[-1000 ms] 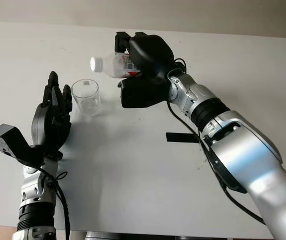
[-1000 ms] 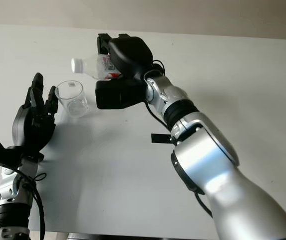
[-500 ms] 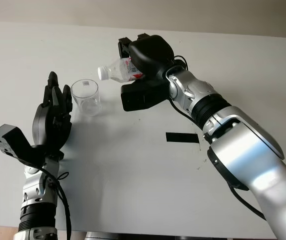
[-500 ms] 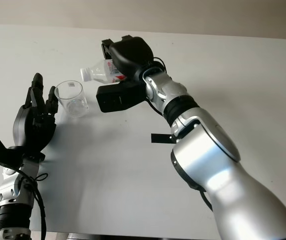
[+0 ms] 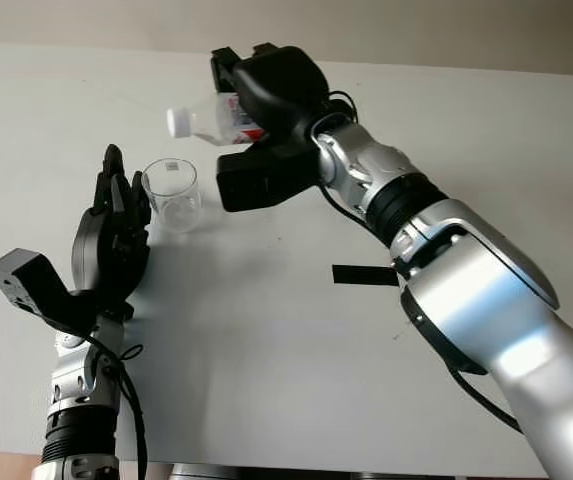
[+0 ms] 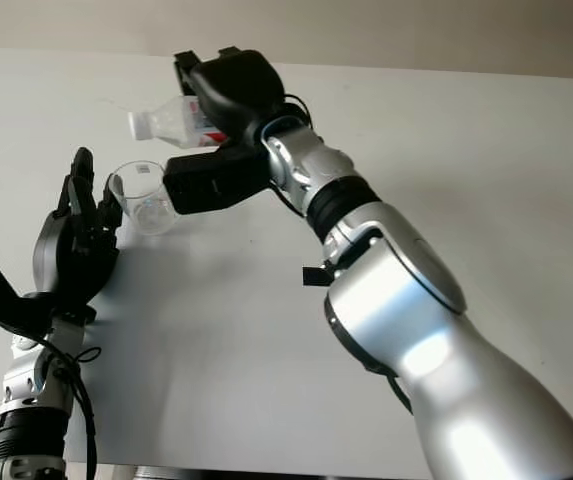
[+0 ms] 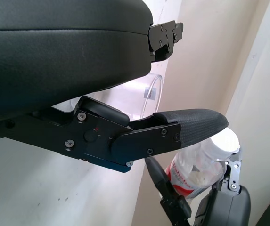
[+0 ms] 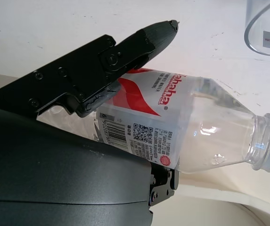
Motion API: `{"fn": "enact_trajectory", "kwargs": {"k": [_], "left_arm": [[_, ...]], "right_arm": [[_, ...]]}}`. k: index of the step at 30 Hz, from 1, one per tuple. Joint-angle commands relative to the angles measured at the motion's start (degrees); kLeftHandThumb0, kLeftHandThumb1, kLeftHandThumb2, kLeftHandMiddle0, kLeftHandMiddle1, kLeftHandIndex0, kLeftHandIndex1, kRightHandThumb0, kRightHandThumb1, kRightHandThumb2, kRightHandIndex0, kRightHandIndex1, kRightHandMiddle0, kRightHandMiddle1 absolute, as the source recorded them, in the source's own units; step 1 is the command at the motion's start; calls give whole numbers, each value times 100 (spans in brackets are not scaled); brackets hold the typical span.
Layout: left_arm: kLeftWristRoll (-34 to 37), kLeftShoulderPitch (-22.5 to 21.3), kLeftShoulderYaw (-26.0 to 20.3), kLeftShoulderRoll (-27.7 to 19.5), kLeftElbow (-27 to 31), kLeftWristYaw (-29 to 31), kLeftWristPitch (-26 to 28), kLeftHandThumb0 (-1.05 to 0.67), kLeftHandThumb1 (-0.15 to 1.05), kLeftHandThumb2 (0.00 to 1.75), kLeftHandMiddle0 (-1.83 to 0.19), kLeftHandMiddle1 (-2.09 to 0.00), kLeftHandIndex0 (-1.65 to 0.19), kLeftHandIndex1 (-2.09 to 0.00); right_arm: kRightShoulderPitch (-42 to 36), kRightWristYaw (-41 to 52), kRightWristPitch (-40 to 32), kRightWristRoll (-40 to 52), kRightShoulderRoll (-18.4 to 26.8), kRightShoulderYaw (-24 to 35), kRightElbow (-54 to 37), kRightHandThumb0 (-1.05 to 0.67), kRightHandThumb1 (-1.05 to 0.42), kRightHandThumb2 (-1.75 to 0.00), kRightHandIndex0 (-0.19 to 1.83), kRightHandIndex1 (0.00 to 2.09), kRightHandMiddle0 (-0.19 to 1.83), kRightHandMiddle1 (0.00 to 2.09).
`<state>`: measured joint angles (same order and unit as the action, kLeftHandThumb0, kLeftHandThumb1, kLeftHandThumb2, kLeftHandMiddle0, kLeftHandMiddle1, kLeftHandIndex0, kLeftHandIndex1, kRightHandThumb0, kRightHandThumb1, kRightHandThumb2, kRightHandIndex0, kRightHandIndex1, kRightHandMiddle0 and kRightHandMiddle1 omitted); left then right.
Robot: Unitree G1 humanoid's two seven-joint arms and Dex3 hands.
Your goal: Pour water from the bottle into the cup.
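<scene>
A clear, thin-walled plastic water bottle with a white screw cap and a red-and-white printed label (image 5: 211, 118) is gripped by the black, matt-shelled right hand (image 5: 266, 95) and held in the air above the far part of the flat white table (image 5: 266, 340). The hand's jointed fingers (image 8: 120, 61) are curled around the labelled middle of the bottle, with the smooth palm shell against its other side. The bottle is tipped close to horizontal, its capped neck pointing towards the robot's left and slightly upwards; the cap (image 5: 176, 122) is on. In the right wrist view the ribbed clear shoulder and the barcode on the glossy label can be made out.

A short, cylindrical, transparent plastic cup with a small white sticker near its rim (image 5: 173, 193) is standing upright on the table, below and just to the left of the bottle's cap and not touched by it. The cup looks empty.

The black left hand (image 5: 114, 235) is raised, open and holding nothing, just beside the cup on its left, with the palm turned towards the cup's wall; whether it touches the cup cannot be told. In the left wrist view a textured rubbery fingertip pad (image 7: 196, 125) is seen in front of the cup's curved rim.

A thin, flat black rectangular strip (image 5: 364, 275) is lying on the table, well apart from the cup, beside the silver right forearm (image 5: 466, 290).
</scene>
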<state>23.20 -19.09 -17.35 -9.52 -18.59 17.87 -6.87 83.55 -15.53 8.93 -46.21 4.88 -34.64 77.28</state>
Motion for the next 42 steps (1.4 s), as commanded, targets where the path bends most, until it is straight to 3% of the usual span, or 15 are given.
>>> {"fn": "enact_trajectory", "kwargs": {"k": [1,3,7,10,15,32,42], "left_arm": [[-54,121,10,27,79,-1,-88,-80,105,64,19,-3,19,0],[-55,130,16,42,78,1,-120,-80,105,65,19,-3,19,0],[-25,164,21,105,99,-17,-144,-80,105,64,19,-3,19,0],[-53,189,30,135,96,-27,-198,-81,105,63,19,-3,19,0],[-81,225,40,169,111,-111,-236,-80,105,63,19,-4,19,0],[-25,220,22,236,24,-78,-346,-80,105,63,19,-4,19,0],[-49,174,28,204,-64,-30,-390,-80,105,63,19,-2,19,0]], "right_arm": [[304,26,-74,-25,-45,-22,12,-30,-105,-10,35,209,17,209],[342,40,-120,-104,-68,-101,25,-31,-103,-7,42,209,11,205],[392,-33,-193,-332,-94,-341,46,-33,-99,-5,56,209,16,181],[426,-127,-321,-621,-123,-614,64,-38,-101,-6,48,209,10,168],[412,-274,-409,-881,-166,-869,93,-41,-98,-5,46,209,19,150],[329,-620,-394,-1249,-104,-1322,136,-40,-100,-5,61,209,15,174],[317,-708,-376,-1202,-78,-1312,142,-39,-98,-5,66,209,15,176]]}}
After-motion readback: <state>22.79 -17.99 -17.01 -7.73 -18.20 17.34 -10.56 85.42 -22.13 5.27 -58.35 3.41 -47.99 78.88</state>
